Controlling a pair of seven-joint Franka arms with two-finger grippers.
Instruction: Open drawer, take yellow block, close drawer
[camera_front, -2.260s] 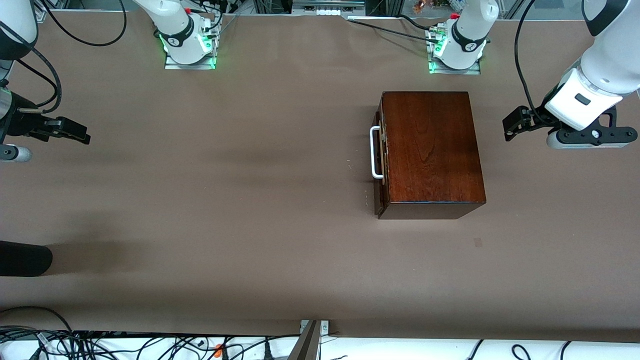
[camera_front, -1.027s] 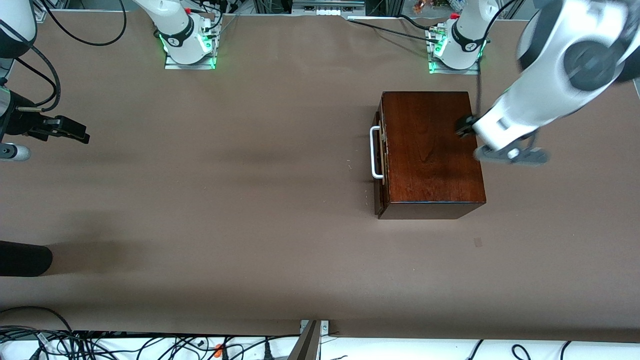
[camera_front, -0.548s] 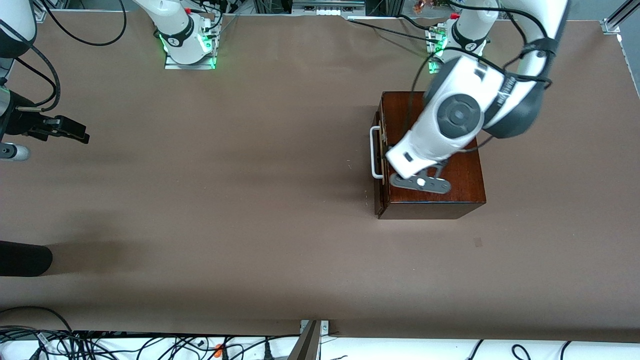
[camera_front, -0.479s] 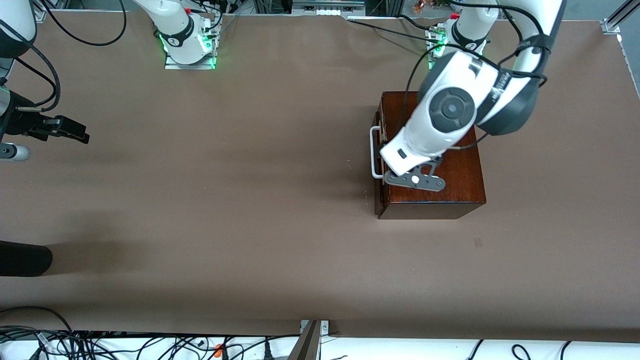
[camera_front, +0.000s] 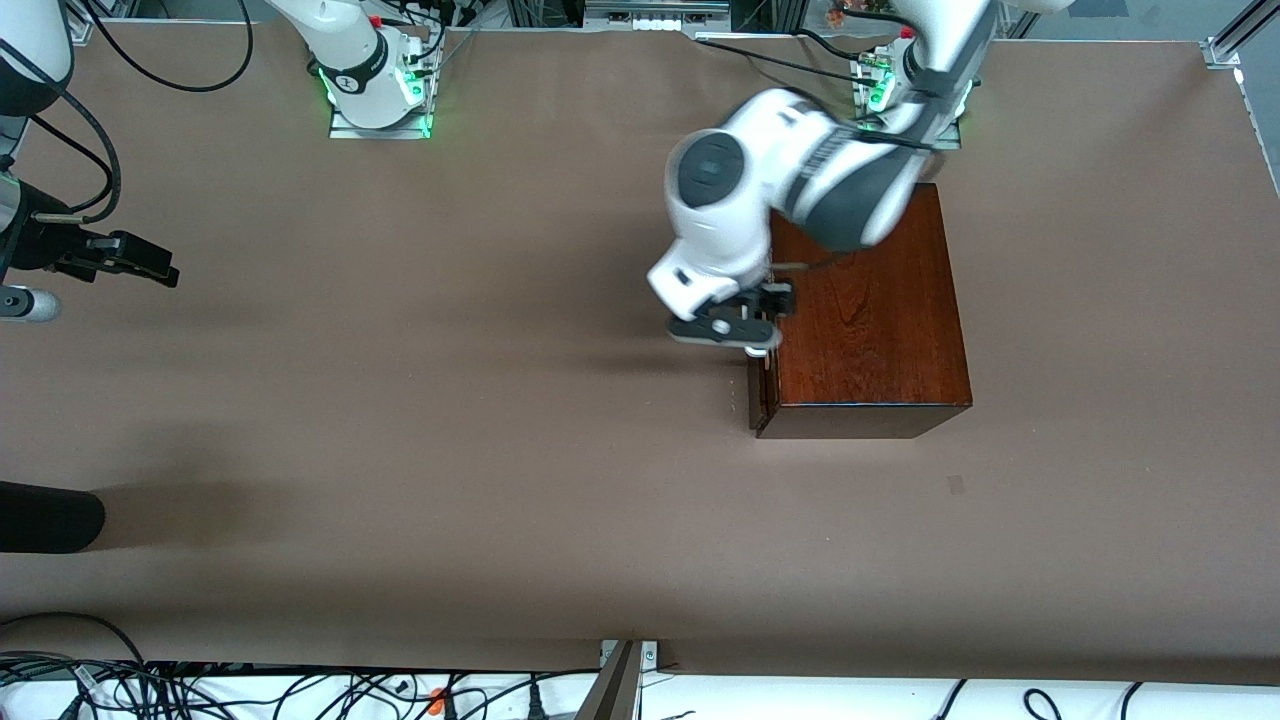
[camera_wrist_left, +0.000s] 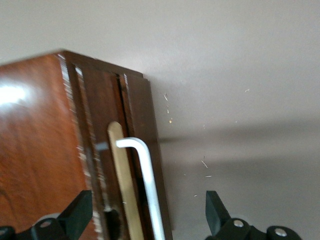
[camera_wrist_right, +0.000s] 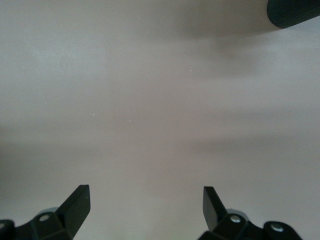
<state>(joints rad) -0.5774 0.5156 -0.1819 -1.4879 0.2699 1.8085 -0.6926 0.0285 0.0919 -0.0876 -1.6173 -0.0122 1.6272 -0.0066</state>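
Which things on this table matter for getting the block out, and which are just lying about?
Job:
- drawer, shut, in the wooden box
- its white handle
- left gripper, open, over the handle
- yellow block: not in sight

Just there:
- right gripper, open, waiting over bare table at the right arm's end
- black cylinder at the table's edge

The bench (camera_front: 400, 400) is evenly lit from above, soft banded shadows are cast across it, the left arm (camera_front: 780, 190) is smeared by motion blur, and a glare patch is seen on the glossy box (camera_wrist_left: 30, 150).
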